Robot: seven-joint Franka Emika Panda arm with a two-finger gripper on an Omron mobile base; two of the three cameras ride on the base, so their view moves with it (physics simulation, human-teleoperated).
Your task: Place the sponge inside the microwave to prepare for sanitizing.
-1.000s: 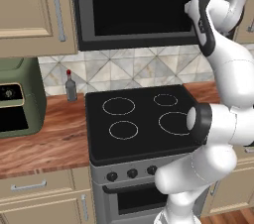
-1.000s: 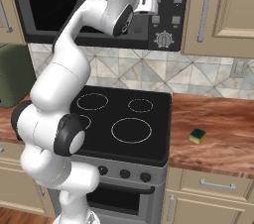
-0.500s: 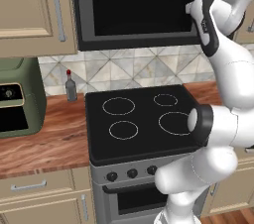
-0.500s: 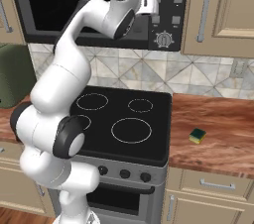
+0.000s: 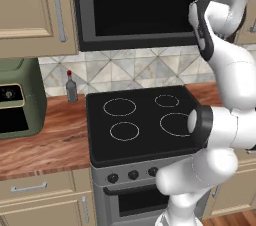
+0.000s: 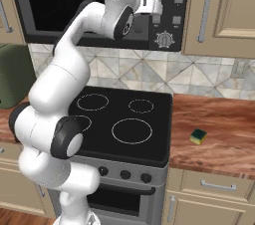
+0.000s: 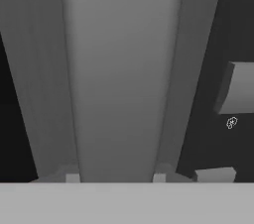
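Glossy glass stove top (image 5: pixel 145 120), wood-grain counter (image 6: pixel 214 124), matt grey handle (image 7: pixel 119 69)

Sponge (image 6: pixel 198 136) on counter (image 6: pixel 219 139) beside stove (image 6: pixel 124 127); arm apparently at microwave (image 6: pixel 74 5) handle.

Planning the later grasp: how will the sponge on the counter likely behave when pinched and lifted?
The sponge is a small flat block, so probably light and unlikely to roll. Lying flat on the wooden counter, it should slide rather than tip. Its yellow body probably squashes somewhat.
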